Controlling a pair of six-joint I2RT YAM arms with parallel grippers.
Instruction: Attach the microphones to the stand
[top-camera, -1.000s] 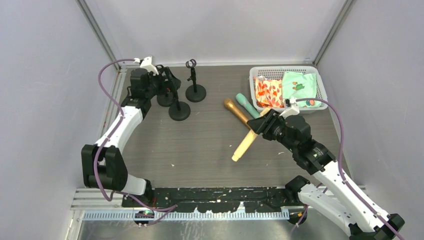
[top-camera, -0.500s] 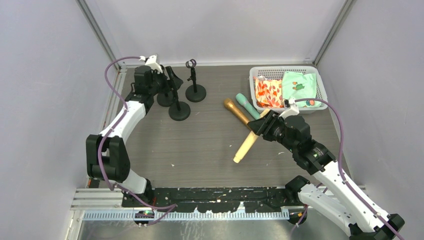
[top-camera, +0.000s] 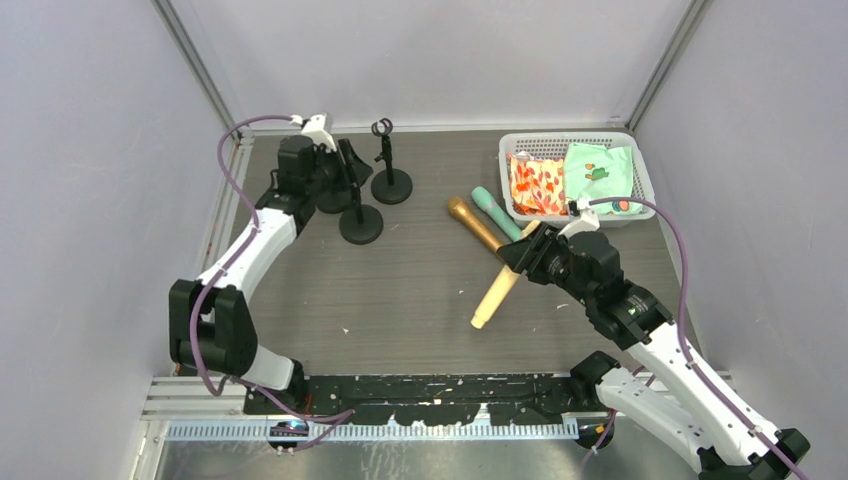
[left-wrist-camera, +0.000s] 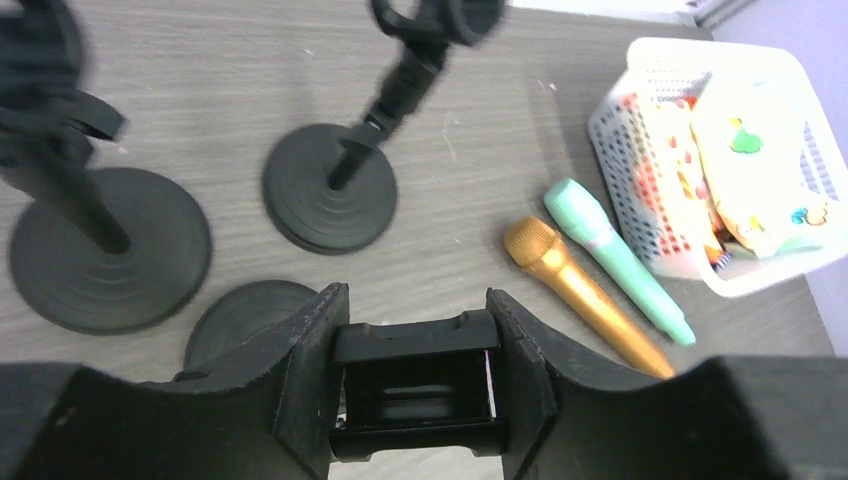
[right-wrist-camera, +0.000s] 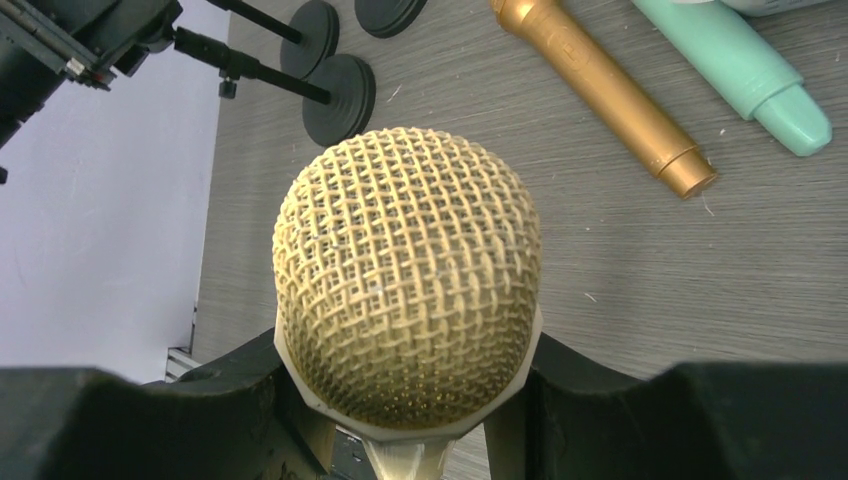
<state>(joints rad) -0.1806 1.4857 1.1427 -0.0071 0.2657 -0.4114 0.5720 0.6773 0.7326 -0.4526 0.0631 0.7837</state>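
Well, basket (top-camera: 560, 140) holding patterned cloths (top-camera: 598, 172), microphones (top-camera: 495, 211) beside

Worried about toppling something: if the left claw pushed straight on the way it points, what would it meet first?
Probably the back stand: its base and leaning pole lie right ahead of the left claw in the wrist view. Depth is unclear, so I can't tell which part it would touch.
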